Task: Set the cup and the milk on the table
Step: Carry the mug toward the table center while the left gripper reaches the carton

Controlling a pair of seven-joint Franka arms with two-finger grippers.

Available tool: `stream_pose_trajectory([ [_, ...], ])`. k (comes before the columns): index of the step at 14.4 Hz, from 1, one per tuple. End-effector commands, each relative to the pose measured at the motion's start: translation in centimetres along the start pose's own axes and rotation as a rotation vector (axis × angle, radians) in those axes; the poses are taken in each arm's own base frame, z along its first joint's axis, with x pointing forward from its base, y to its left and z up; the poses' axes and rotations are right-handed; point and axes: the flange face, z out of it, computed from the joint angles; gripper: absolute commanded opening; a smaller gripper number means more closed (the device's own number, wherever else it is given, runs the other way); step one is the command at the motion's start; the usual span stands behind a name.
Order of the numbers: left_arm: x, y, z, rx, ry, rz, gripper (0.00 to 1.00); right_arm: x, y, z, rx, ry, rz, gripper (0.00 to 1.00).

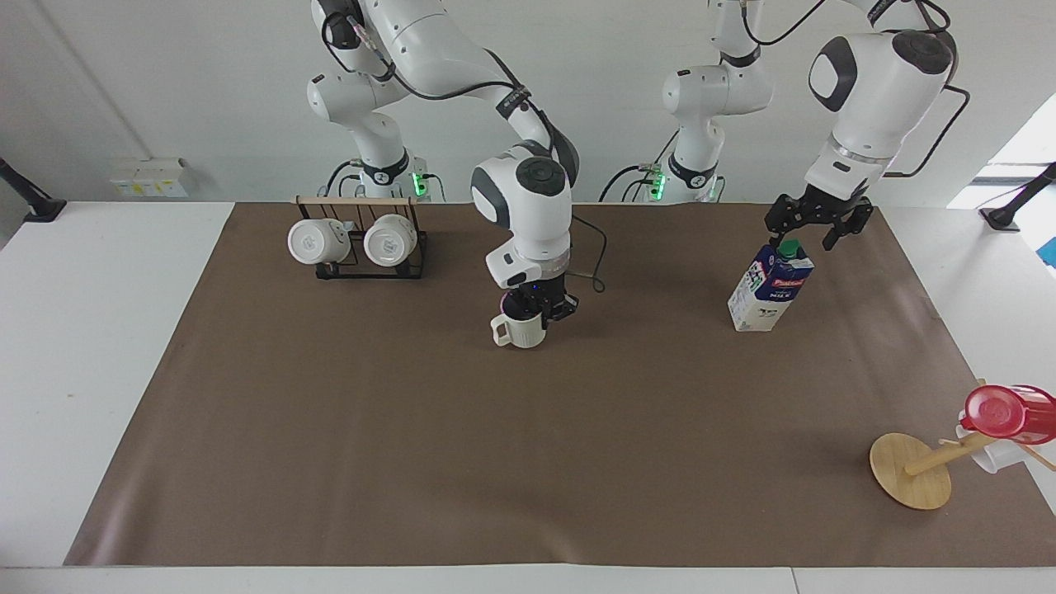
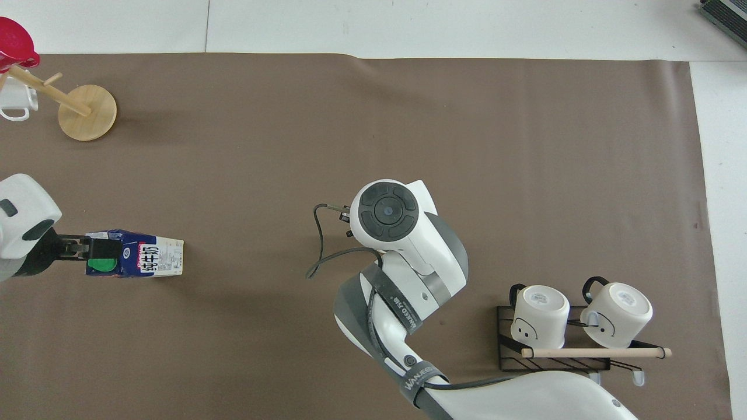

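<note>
Smooth cream cup [image 1: 520, 328], loop handle at nine o'clock, gripped by right claw [image 1: 538, 311]; left claw [image 1: 805, 235] spread over boxy milk [image 1: 769, 285].

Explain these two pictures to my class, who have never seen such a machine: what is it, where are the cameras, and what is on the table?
Two white robot arms work at a table covered by a brown mat. One picture faces the robots from across the table; the other looks down from above them. The right tool grips a cup by its rim at the mat's middle. The left tool, open, hangs over the milk, which stands upright. A rack with two mugs is near the robots. A wooden stand with a red cup is farther from them.
</note>
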Motion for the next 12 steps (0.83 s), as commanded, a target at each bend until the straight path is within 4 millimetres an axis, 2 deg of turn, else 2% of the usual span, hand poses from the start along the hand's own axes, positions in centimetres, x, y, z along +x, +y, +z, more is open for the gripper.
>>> stream_pose_trajectory([
  [1,-2.1,-0.2,0.5,0.023,0.031,0.017,1.00,-0.1,0.4,0.1,-0.017,0.015,0.019,0.00],
  [6,-2.8,0.6,0.9,0.025,0.043,0.034,1.00,-1.3,0.3,1.0,-0.034,0.006,0.028,0.00],
  [12,-2.7,0.6,1.6,0.027,0.064,0.034,1.00,-1.1,0.3,1.0,-0.029,0.012,0.027,0.00],
])
